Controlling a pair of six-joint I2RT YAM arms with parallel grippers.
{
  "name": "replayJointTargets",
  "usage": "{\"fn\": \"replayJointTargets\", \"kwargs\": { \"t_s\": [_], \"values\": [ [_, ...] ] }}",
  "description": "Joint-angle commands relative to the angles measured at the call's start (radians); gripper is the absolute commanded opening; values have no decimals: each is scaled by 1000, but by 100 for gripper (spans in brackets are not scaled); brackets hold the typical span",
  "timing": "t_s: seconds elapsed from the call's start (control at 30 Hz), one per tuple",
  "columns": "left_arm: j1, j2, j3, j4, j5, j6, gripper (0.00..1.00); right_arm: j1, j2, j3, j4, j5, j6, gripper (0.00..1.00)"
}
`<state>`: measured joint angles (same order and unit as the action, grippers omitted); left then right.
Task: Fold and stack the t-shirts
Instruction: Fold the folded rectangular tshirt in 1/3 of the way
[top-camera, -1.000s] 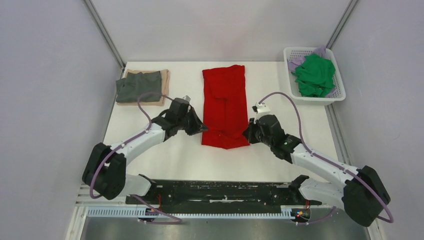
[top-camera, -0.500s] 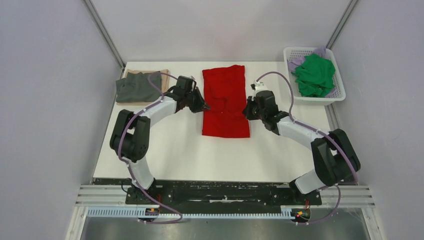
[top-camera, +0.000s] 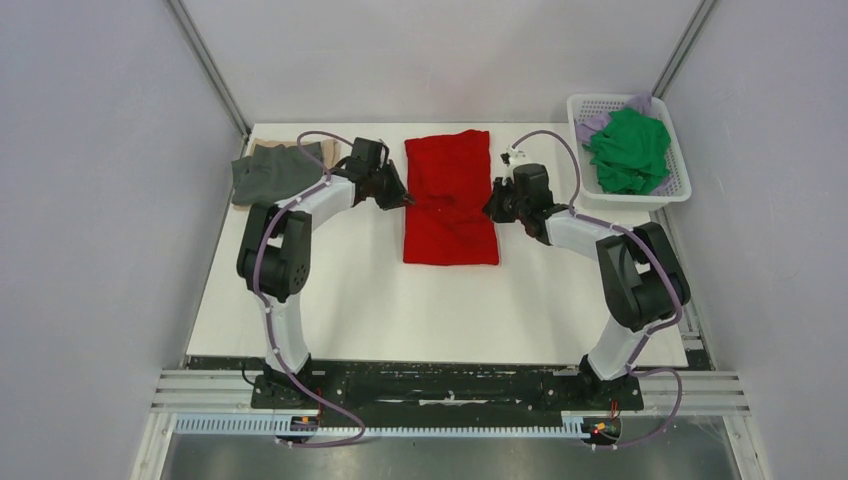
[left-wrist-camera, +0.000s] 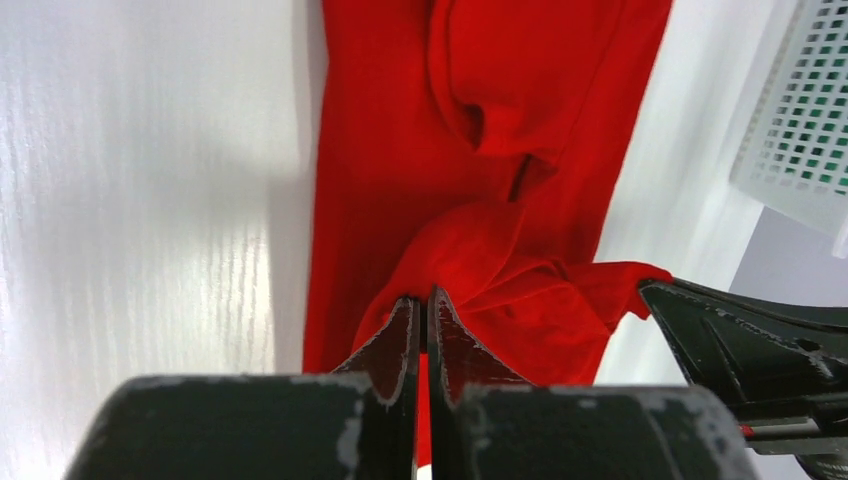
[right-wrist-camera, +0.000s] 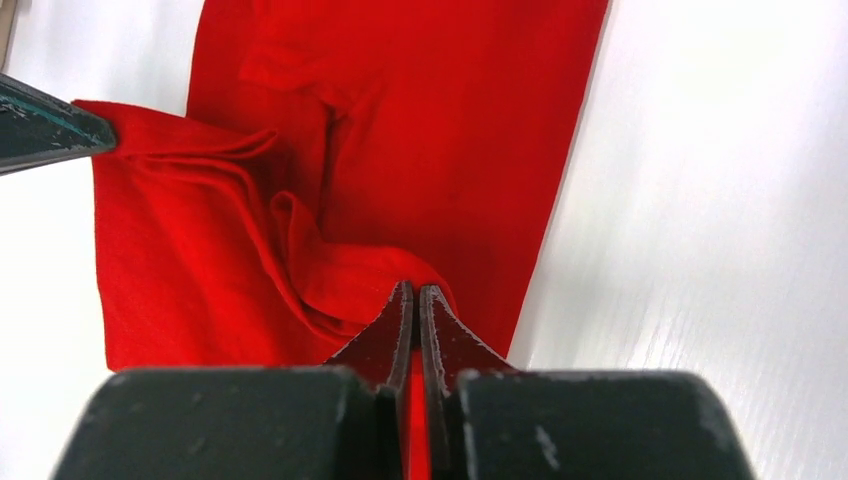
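The red t-shirt (top-camera: 450, 215) lies lengthwise in the middle of the table, and its near part is lifted and doubled toward the far end. My left gripper (top-camera: 405, 200) is shut on a bunched corner of that red cloth at its left edge, seen in the left wrist view (left-wrist-camera: 422, 298). On the shirt's right edge my right gripper (top-camera: 488, 210) is shut on the matching corner (right-wrist-camera: 414, 290). Between the two hangs a sagging fold of the red t-shirt (left-wrist-camera: 500, 270) over the flat layer (right-wrist-camera: 450, 110). A dark grey t-shirt (top-camera: 268, 175) lies folded on a tan one (top-camera: 329, 152) at the far left.
A white lattice basket (top-camera: 672, 192) at the far right holds a green t-shirt (top-camera: 630, 150) and a pale lilac one (top-camera: 590, 125). The basket's corner (left-wrist-camera: 800, 120) shows in the left wrist view. Grey walls close in the table on both sides.
Both arms have stretched away from their bases, carrying the red t-shirt's near corners toward the far end. The shirt's visible length has shortened as its near part folds over.
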<state>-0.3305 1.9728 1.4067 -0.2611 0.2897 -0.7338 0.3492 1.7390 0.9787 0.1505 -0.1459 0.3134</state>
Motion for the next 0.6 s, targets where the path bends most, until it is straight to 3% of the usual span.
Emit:
{"fn": "replayJointTargets", "kwargs": {
  "t_s": [0.0, 0.07, 0.13, 0.17, 0.2, 0.27, 0.3, 0.57],
  "values": [
    [17, 37, 56, -25, -3, 56, 5, -17, 42, 54, 71, -21, -4, 4],
    [20, 40, 66, -21, -6, 56, 26, -26, 58, 69, 78, -19, -2, 9],
    [21, 30, 71, -8, -5, 58, 64, -37, 74, 93, 79, -13, -3, 21],
    [21, 24, 78, -4, -3, 65, 81, -41, 78, 111, 74, -12, -5, 33],
    [21, 14, 84, -4, -3, 68, 97, -45, 77, 122, 67, -9, -11, 53],
    [21, -16, 87, -10, -5, 79, 100, -47, 54, 129, 53, 18, -19, 87],
    [21, -31, 81, -12, -2, 83, 100, -47, 35, 119, 49, 32, -20, 97],
    [4, -228, -117, -15, 6, 78, 100, -46, -191, -143, 109, 1, 16, 99]
  ]
}}
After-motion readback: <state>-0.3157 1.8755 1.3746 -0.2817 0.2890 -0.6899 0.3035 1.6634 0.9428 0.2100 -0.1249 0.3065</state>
